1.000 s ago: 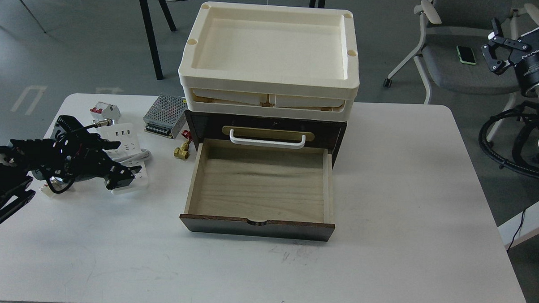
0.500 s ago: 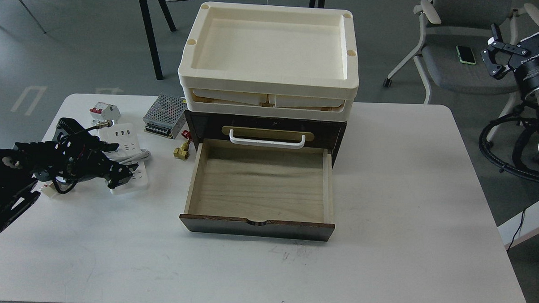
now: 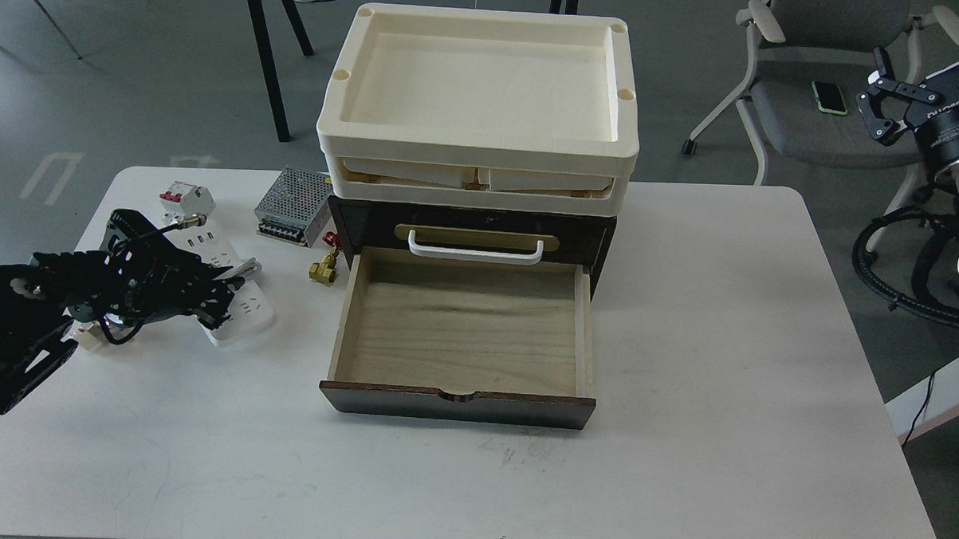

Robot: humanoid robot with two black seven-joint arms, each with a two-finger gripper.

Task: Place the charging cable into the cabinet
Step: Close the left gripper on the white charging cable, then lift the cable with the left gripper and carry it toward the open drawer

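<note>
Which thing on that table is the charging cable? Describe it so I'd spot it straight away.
Start at the dark brown cabinet with its open drawer mid-table, then look left to where the black left claw sits. The charging cable is the white oblong strip under that claw, with its cord wrapped round it. Unlike the silver mesh box and the small white-and-red breaker behind it, it is flat and all white.

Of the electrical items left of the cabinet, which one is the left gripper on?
The charging cable: the left gripper sits over it. The circuit breaker and mesh power supply lie farther back, untouched.
</note>
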